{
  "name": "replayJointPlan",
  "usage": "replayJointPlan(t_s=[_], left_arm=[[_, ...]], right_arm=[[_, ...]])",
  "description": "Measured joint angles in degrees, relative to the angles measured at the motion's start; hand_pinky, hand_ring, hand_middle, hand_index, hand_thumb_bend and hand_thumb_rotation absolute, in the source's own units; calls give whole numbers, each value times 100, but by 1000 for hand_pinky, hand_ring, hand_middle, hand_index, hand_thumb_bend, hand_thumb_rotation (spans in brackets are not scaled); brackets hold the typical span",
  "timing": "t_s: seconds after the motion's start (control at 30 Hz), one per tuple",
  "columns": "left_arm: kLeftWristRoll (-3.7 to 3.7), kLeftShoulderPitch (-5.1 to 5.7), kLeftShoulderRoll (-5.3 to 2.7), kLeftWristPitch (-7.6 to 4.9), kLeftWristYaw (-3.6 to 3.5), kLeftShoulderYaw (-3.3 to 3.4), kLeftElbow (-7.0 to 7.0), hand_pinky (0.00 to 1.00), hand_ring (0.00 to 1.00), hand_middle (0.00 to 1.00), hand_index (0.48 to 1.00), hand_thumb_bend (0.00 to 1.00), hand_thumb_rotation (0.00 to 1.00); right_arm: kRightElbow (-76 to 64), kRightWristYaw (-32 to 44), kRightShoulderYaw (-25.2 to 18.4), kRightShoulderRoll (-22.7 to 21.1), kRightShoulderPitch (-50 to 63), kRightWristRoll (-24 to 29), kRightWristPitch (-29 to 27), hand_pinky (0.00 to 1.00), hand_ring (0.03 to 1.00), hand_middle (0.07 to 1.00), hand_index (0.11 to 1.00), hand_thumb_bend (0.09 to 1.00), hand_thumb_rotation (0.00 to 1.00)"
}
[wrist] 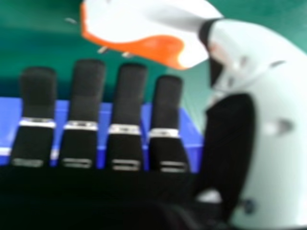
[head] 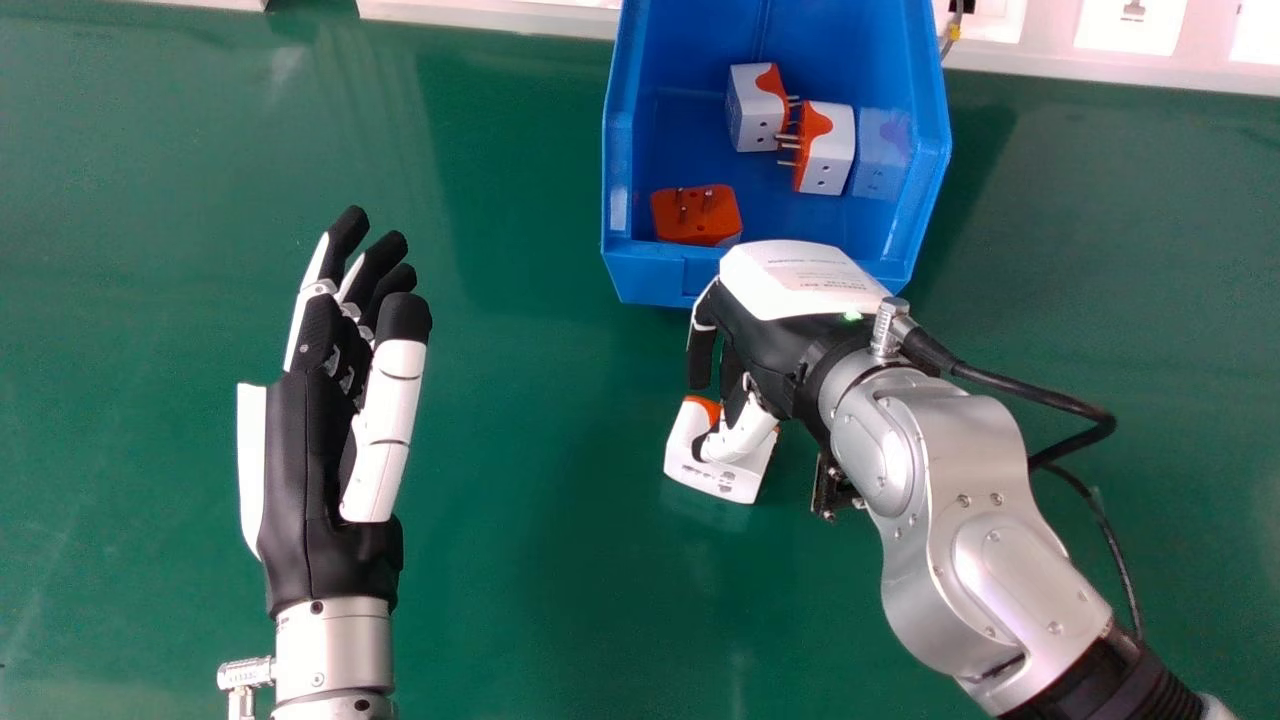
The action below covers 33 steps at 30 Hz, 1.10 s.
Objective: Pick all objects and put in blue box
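Pinching the stiff, likely light adapter (head: pixel 712 479) by its sides suits the right hand (head: pixel 768 345), open, gripping nothing, thumb at it.

No wording, number or sign can be made out; faint lines of small print run across the white cover (head: pixel 800 280) on the back of the right hand (head: pixel 775 350), too small to tell; dark marks stand on the white face of the orange-and-white plug adapter (head: pixel 714 479) on the counter (head: pixel 540 560), near the thumb, and these are likewise illegible.
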Motion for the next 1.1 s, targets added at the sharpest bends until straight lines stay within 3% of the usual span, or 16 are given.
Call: replayJointPlan(t_s=[0.33,1.1], left_arm=[[-2,2,0,0,-6,-3,-26,820,872,881,906,737,775],[10,2,-1,1,11,-4,-27,819,871,881,905,735,776]], right_arm=[[0,131,50,1,-26,-21,20,664,755,818,797,856,140],[4,208,100,-18,26,-21,44,730,817,874,846,920,188]])
